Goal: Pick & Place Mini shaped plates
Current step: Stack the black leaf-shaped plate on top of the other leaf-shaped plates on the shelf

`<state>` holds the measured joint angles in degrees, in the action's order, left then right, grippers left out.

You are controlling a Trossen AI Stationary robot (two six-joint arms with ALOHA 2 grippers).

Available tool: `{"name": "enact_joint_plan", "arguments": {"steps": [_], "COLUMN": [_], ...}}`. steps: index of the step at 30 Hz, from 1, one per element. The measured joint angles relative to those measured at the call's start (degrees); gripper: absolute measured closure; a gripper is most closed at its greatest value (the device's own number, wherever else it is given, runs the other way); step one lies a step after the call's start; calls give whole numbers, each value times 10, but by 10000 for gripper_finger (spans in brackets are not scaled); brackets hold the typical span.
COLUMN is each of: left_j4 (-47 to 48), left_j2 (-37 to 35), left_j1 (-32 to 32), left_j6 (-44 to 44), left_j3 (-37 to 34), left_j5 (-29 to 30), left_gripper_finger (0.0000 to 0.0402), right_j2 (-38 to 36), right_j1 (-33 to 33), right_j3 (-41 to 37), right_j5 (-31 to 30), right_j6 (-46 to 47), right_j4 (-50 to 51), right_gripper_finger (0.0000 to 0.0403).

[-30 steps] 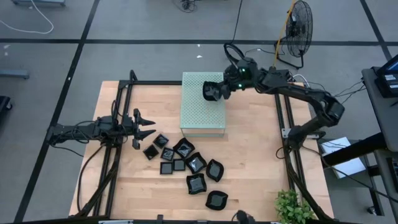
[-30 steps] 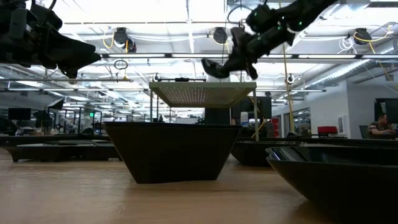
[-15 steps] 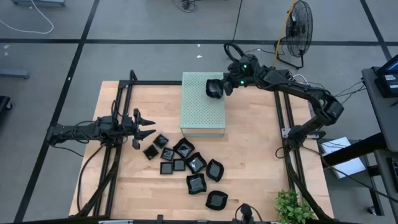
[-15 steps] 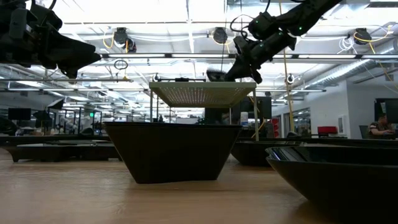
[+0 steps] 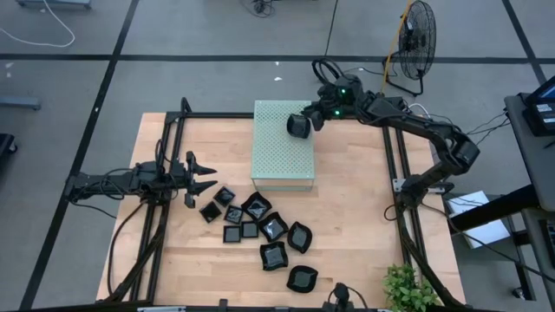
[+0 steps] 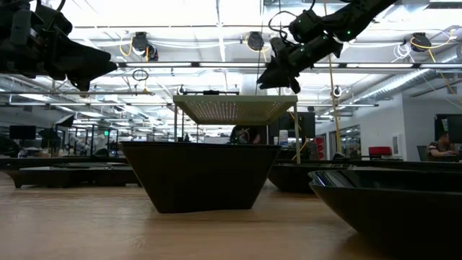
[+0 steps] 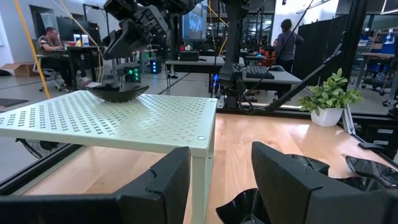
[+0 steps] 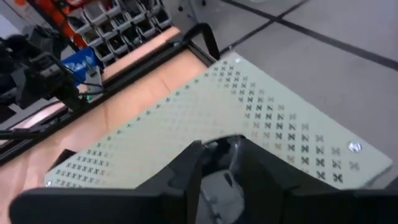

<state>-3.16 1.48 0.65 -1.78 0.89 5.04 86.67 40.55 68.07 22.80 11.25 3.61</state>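
Observation:
One mini shaped plate (image 5: 298, 125) (image 7: 118, 92) lies bottom down on the top of the pale green perforated box (image 5: 282, 160) (image 7: 143, 121), near its far right corner. My right gripper (image 5: 315, 116) (image 7: 127, 45) hovers just above and to the right of that plate. It is just opening and clear of the plate. Several more black plates (image 5: 260, 227) lie clustered on the wooden table in front of the box. My left gripper (image 5: 205, 173) (image 7: 221, 180) waits open at the table's left, level and pointing at the box.
Black frame rails (image 5: 395, 173) run along both sides of the table. A potted plant (image 5: 406, 288) stands at the near right corner. Bare wood (image 5: 355, 217) lies to the right of the box. A fan (image 5: 416, 43) stands on the floor beyond. People (image 7: 286, 37) are in the room behind.
My right gripper lowered the held plate onto the box top near its far right corner. It then let go and rose a little. The plate now rests on the box by itself.

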Motion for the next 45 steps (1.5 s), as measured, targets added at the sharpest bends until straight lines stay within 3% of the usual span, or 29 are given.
{"name": "enact_joint_plan", "arguments": {"steps": [3, 8, 13, 18, 25, 28, 36, 45], "left_j4": [0, 0, 0, 0, 0, 0, 0, 0], "left_j2": [0, 0, 0, 0, 0, 0, 0, 0], "left_j1": [0, 0, 0, 0, 0, 0, 0, 0], "left_j6": [0, 0, 0, 0, 0, 0, 0, 0], "left_j3": [0, 0, 0, 0, 0, 0, 0, 0], "left_j5": [0, 0, 0, 0, 0, 0, 0, 0], "left_gripper_finger": [227, 227, 227, 227, 227, 227, 227, 227], "right_j2": [-7, -31, -78, -181, -370, -441, -562, -595], "right_j1": [-9, -57, -146, -258, -420, -464, -491, -488], "right_j3": [0, 0, -23, -116, -321, -403, -561, -611], "right_j5": [42, 183, 329, 308, 120, 68, 57, 55], "right_j6": [1, 26, 23, -31, -23, -5, -60, -179], "right_j4": [-18, -39, -38, -54, -173, -217, -261, -314], "right_gripper_finger": [295, 292, 298, 311, 324, 326, 328, 328]}}
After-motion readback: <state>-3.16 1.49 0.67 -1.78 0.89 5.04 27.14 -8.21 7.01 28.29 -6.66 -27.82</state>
